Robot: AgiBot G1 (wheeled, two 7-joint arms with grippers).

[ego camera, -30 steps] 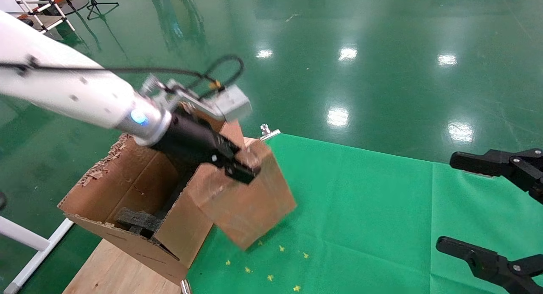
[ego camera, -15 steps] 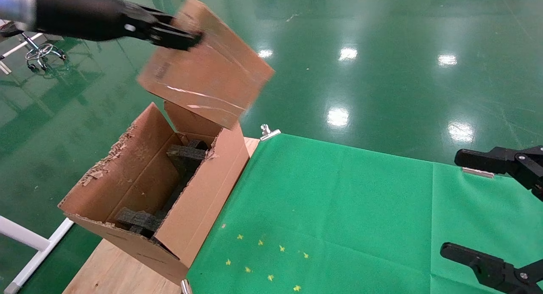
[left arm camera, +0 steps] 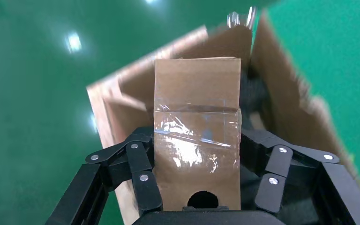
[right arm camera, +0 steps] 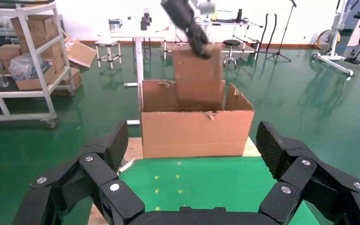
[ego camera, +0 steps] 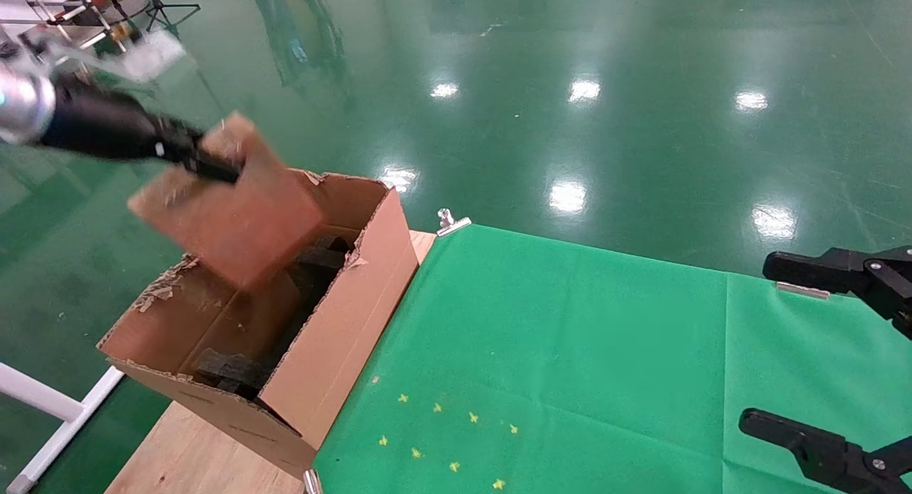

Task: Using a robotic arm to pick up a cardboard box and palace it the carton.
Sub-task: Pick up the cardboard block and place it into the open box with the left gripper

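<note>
Two claws are showing for you, and only the left one is working. Your left claw is clamping the cardboard box by its upper end, its fingers pressing against opposite sides of the taped face. You are holding the box tilted in the air above the open carton, its lower corner hanging just over the opening and not resting on anything. Black foam pieces are lying inside the carton. From the right wrist view, the box is hanging over the middle of the carton, partly hidden behind its near wall. The carton is sitting at the left end of the desk, beside the green cloth. Your right claw is hovering wide open and empty over the cloth's right side, well apart from the carton.
</note>
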